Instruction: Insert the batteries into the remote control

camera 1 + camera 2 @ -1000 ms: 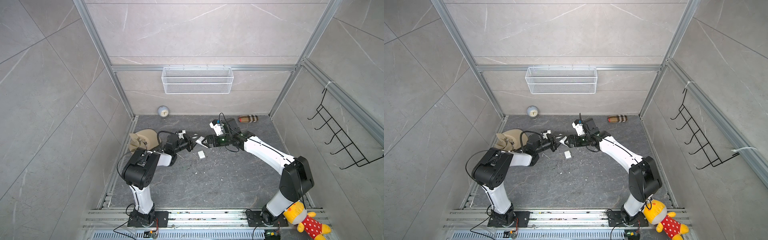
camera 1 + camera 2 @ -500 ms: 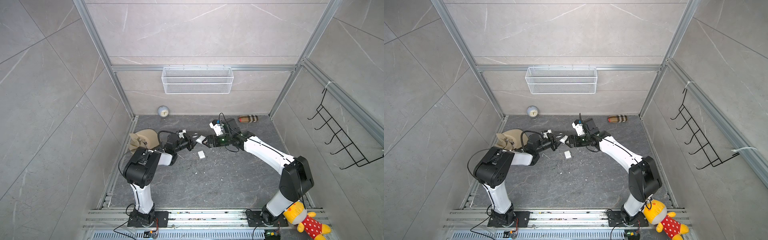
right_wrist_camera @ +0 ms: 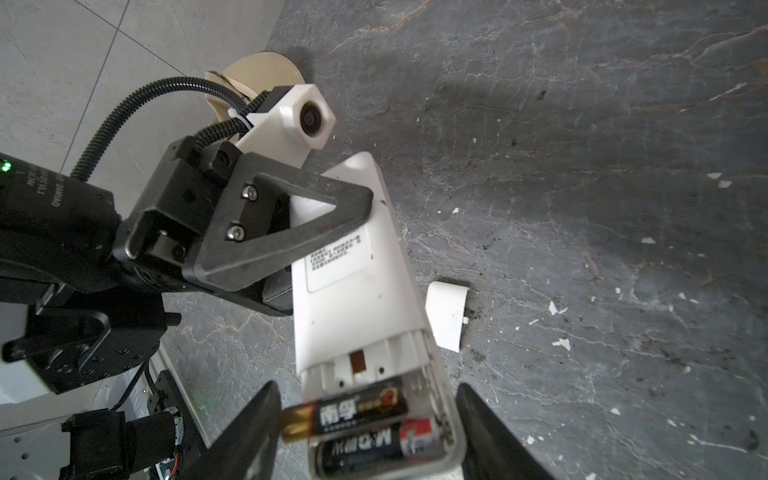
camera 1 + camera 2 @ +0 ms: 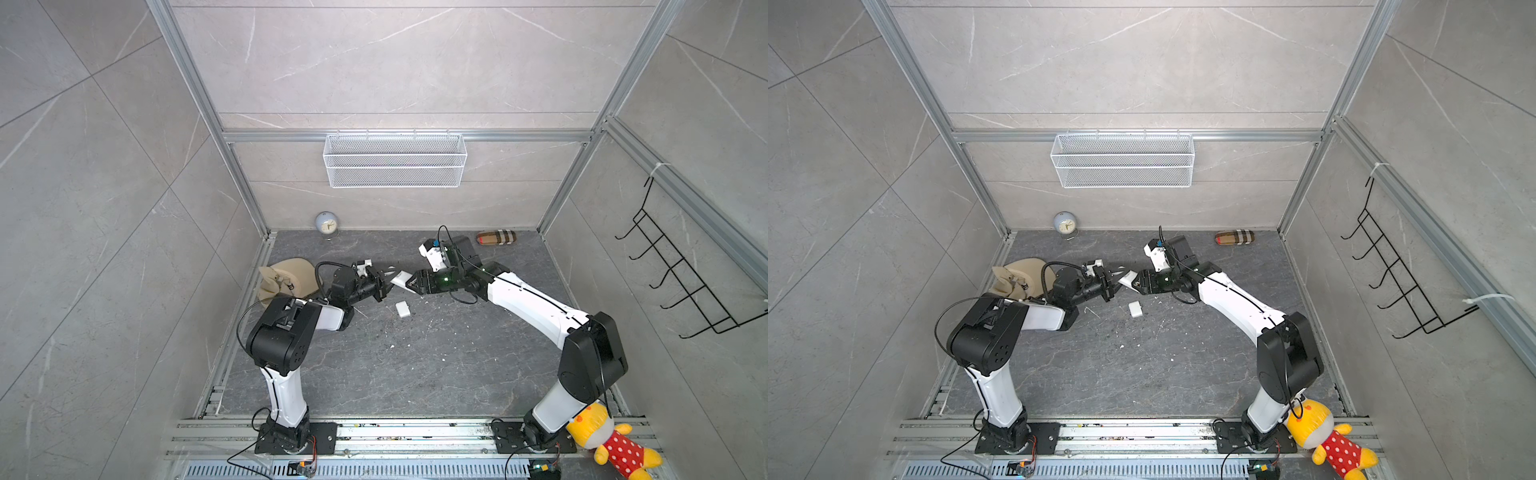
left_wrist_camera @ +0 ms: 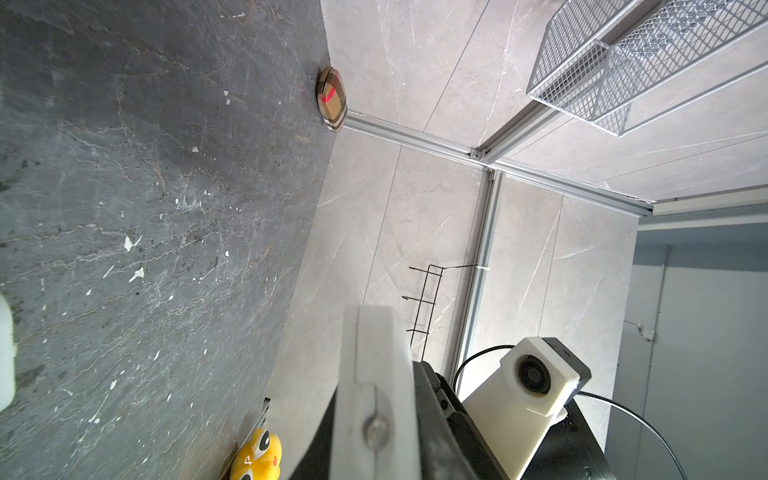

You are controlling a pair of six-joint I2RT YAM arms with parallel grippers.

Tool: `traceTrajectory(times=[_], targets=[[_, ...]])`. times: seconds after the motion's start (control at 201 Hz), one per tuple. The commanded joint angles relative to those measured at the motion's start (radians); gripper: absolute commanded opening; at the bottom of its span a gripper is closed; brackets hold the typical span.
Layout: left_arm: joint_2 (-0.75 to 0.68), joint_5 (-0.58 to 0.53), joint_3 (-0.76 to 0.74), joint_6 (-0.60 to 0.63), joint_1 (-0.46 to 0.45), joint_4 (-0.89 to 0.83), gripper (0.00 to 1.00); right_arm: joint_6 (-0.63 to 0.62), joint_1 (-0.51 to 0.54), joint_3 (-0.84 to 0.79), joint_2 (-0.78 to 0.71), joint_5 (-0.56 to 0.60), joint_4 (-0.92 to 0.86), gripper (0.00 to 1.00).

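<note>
Fingers [image 3: 266,253] of the left gripper [image 4: 381,286] are clamped across the middle of the remote control [image 3: 353,307]. It hangs between the two arms near the centre of both top views, apparently clear of the desk [image 3: 582,166]. The right gripper [image 3: 365,388] has its fingers apart, straddling the open compartment end. The remote looks like light, stiff, smooth plastic that could twist in a narrow clamp, so the broad flat faces are the place to hold it. Its cover [image 4: 402,308] lies on the desk, just below it in the frame. Of the batteries [image 3: 374,449], one sits seated. The second battery [image 3: 357,411] lies askew, its gold end jutting out against a right finger. Small, dense, round and slick, it is probably better pushed endwise than pinched.
</note>
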Motion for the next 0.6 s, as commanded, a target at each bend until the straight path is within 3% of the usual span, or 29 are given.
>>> traceTrajectory(times=[0.0,0.368,0.518,0.593], targets=[[0.004,0.016,0.034,-0.001,0.002,0.055,0.0,0.004,0.011,0.036,0.016,-0.021,0.018,0.63],[-0.007,0.024,0.043,-0.001,0.003,0.053,0.0,0.011,0.014,0.041,0.028,-0.024,0.014,0.58],[-0.009,0.027,0.041,0.001,0.002,0.054,0.0,0.037,0.013,0.046,0.016,-0.025,0.015,0.74],[-0.01,0.026,0.04,0.0,0.002,0.055,0.0,0.056,0.013,0.045,0.007,-0.036,0.029,0.76]])
